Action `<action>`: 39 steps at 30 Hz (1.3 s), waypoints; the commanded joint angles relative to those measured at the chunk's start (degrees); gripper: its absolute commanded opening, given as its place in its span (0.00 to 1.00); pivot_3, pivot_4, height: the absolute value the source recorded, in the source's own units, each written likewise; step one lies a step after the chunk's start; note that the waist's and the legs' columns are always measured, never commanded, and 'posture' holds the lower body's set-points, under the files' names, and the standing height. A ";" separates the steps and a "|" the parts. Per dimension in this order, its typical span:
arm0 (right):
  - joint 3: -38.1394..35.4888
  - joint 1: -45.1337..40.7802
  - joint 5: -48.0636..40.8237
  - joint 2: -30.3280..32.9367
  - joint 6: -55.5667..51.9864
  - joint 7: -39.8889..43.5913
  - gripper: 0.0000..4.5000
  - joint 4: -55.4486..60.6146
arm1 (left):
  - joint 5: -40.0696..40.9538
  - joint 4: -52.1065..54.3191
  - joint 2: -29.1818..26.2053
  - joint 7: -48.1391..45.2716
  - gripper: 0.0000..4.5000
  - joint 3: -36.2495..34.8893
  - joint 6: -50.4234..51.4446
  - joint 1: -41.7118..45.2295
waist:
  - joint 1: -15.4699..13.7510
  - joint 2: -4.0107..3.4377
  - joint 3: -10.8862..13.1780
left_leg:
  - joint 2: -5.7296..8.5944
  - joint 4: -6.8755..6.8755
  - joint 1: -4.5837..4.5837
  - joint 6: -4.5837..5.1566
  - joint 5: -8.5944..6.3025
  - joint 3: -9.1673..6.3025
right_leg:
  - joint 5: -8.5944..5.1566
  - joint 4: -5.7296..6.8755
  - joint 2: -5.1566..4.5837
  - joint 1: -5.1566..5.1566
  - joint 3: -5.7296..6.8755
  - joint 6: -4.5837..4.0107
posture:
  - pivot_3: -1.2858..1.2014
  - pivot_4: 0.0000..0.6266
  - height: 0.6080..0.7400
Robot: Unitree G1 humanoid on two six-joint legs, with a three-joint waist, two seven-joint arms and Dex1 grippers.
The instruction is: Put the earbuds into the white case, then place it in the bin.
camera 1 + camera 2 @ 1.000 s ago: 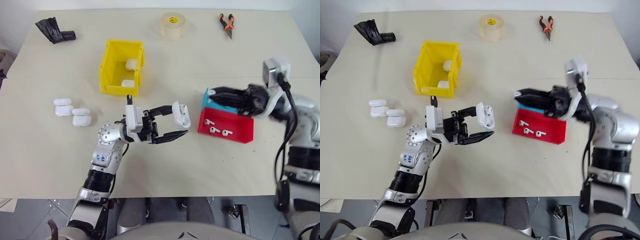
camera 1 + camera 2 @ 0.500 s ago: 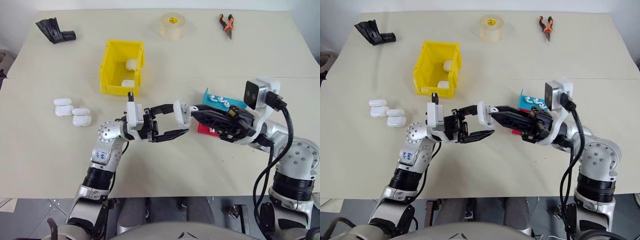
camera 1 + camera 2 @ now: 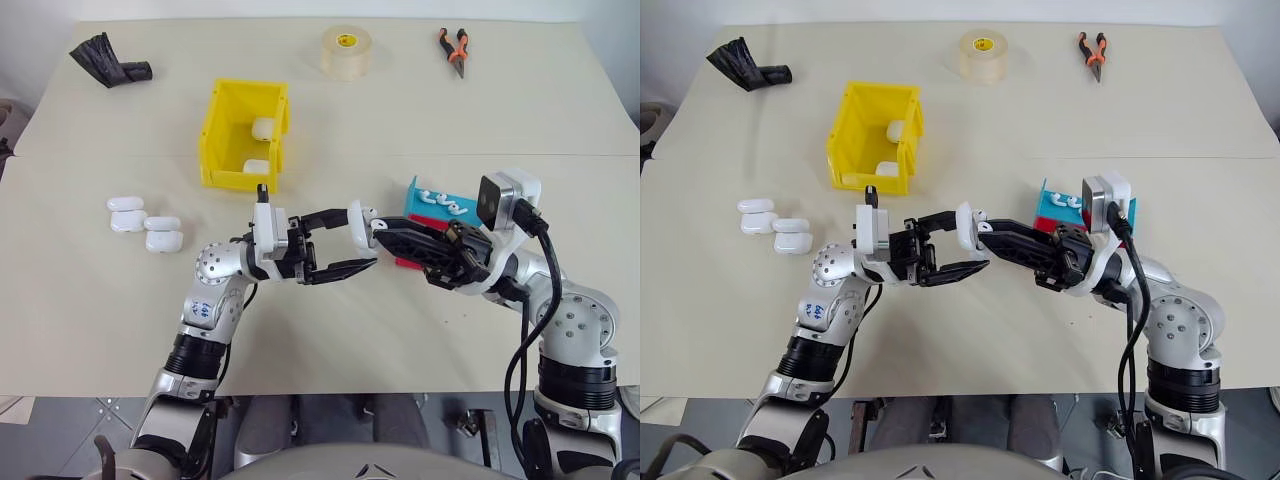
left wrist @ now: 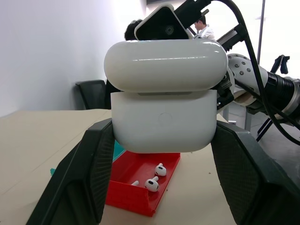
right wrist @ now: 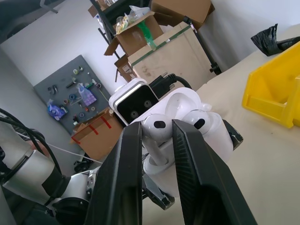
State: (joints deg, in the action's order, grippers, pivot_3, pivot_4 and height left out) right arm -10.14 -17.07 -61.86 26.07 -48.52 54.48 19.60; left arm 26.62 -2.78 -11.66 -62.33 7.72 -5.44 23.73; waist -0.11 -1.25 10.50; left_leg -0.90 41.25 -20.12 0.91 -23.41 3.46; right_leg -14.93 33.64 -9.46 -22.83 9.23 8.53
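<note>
A big beige table (image 3: 420, 330) is seen, with a workshop behind: cardboard boxes (image 5: 168, 42) and a pegboard (image 5: 70, 101). The white case (image 3: 360, 222), lid open, is clamped by the closed left gripper (image 3: 352, 240) above the table. An earbud (image 5: 157, 127) is pinched in the nearly closed right gripper (image 5: 157, 140), right at the case. The yellow bin (image 3: 240, 135) sits farther back.

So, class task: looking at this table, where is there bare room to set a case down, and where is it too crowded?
Free patches: the near table edge in front of both arms, the far right between the pliers and the blue tray, and the stretch from the black bag to the yellow bin. Crowded: the middle, where both claws meet at the white case, and beside the spare cases.
</note>
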 commanded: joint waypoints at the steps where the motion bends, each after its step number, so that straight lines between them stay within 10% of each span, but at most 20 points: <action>1: 2.40 1.33 2.66 1.20 1.19 0.80 0.13 0.13 | 1.30 2.04 0.77 0.20 0.65 -0.71 -0.67 0.39 | 0.00 0.00 0.00 | 0.00 0.00 0.00 0.00 0.00 0.00 | 0.00 0.00 0.00 0.00 0.00 0.00 | 0.52 0.24 1.00; 5: 3.02 0.55 1.25 2.29 -0.37 0.42 0.13 -0.39 | 1.36 1.79 0.88 0.09 0.65 -0.79 -0.84 0.61 | -0.01 0.00 0.00 | 0.00 0.00 0.00 0.00 0.00 0.00 | 0.00 0.00 0.00 0.00 0.00 0.00 | 0.52 0.24 1.00; 16: 1.23 -2.01 1.98 5.11 2.23 2.30 0.88 -1.17 | 1.18 1.59 1.11 0.13 0.65 -1.34 -1.12 0.60 | -0.06 0.01 0.00 | 0.00 0.00 -0.01 0.00 0.00 0.00 | 0.00 -0.01 0.00 0.00 0.00 0.00 | 0.52 0.24 1.00; 20: -0.83 -2.44 4.37 9.17 3.99 3.95 0.88 -4.15 | 0.56 4.06 -2.11 0.77 0.65 -2.53 0.61 -0.67 | -0.20 0.01 0.00 | 0.00 0.01 -0.03 0.00 0.00 0.00 | 0.00 -0.02 0.00 0.00 0.00 0.00 | 0.52 0.24 1.00; 33: 9.97 -11.22 16.54 13.12 7.77 8.18 0.00 -3.03 | -18.50 5.45 -14.91 4.79 0.65 5.10 6.42 5.63 | -0.18 0.02 0.01 | -0.01 -0.02 0.00 0.00 0.00 0.03 | 0.00 -0.02 0.00 0.00 0.00 0.00 | 0.52 0.24 1.00; 39: 15.00 -14.14 20.16 10.36 6.69 4.20 0.00 -2.25 | -18.62 7.14 -13.53 5.90 0.65 6.41 9.89 5.62 | -0.05 0.03 0.01 | 0.00 -0.04 -0.02 0.00 0.00 0.02 | 0.00 -0.04 0.00 -0.01 0.02 0.00 | 0.52 0.24 1.00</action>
State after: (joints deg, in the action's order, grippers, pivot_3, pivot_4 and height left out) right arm 4.90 -30.25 -42.30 36.62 -41.57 59.75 15.42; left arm 7.87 1.79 -25.49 -57.04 14.11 4.39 28.95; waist -0.16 -1.23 10.51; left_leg -0.91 41.21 -20.14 0.91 -23.41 3.47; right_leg -14.93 33.61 -9.45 -22.84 9.25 8.53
